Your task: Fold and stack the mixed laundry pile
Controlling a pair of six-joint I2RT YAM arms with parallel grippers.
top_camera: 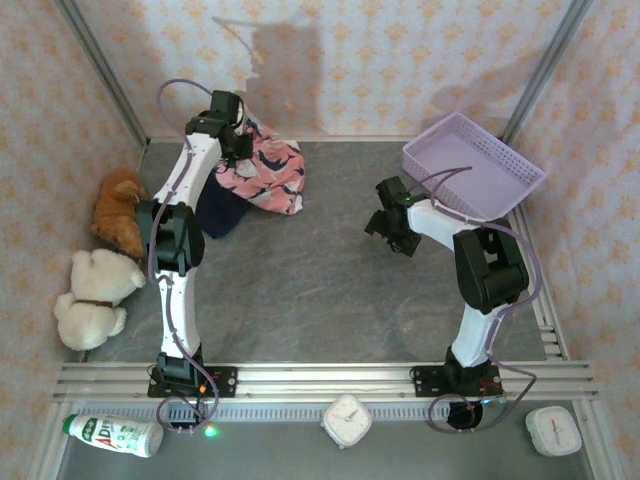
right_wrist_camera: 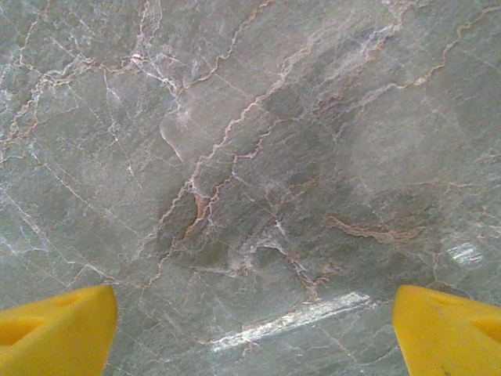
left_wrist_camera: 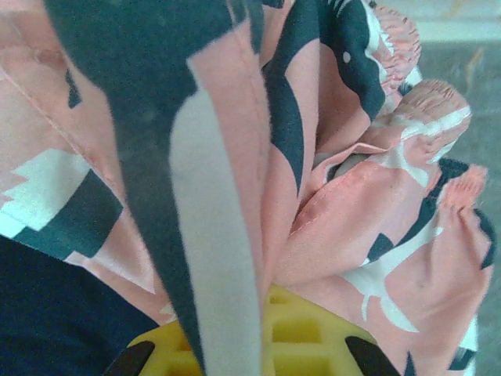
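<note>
1. I am watching the left gripper (top_camera: 240, 148) reaching to the far left part of the table (top_camera: 330, 290), over the laundry pile near the back wall.
2. Its jaws are pinching shut on a fold of the salmon-pink garment (top_camera: 272, 172). In the left wrist view that fold is running down between the yellow fingertips (left_wrist_camera: 305, 333).
3. The salmon-pink garment (left_wrist_camera: 376, 204), printed with navy-and-white shark shapes, is bunching up close to the wrist lens, and its gathered hem is showing at the upper right.
4. From above, the pink cloth is lying crumpled and partly covering the dark navy garment (top_camera: 222, 212). The navy one is spilling out toward the near left, beside the left arm's forearm.
5. In the left wrist view the dark navy garment (left_wrist_camera: 55, 309) is showing at the lower left, touching the pink cloth.
6. The right gripper (top_camera: 392, 232) is hovering over bare table right of centre, well apart from both garments.
7. Its jaws are standing wide apart and holding nothing. In the right wrist view the right gripper (right_wrist_camera: 250, 337) is showing its two yellow tips at the bottom corners, with veined grey table (right_wrist_camera: 250, 157) between them.
8. A lavender lattice basket (top_camera: 440, 132) is sitting tilted at the far right corner, just behind the right arm.
9. A brown plush toy (top_camera: 120, 212) and a cream plush toy (top_camera: 95, 295) are lying along the left wall.
10. A white bottle (top_camera: 115, 433) and two white timers (top_camera: 347, 420) are resting on the near ledge.
</note>
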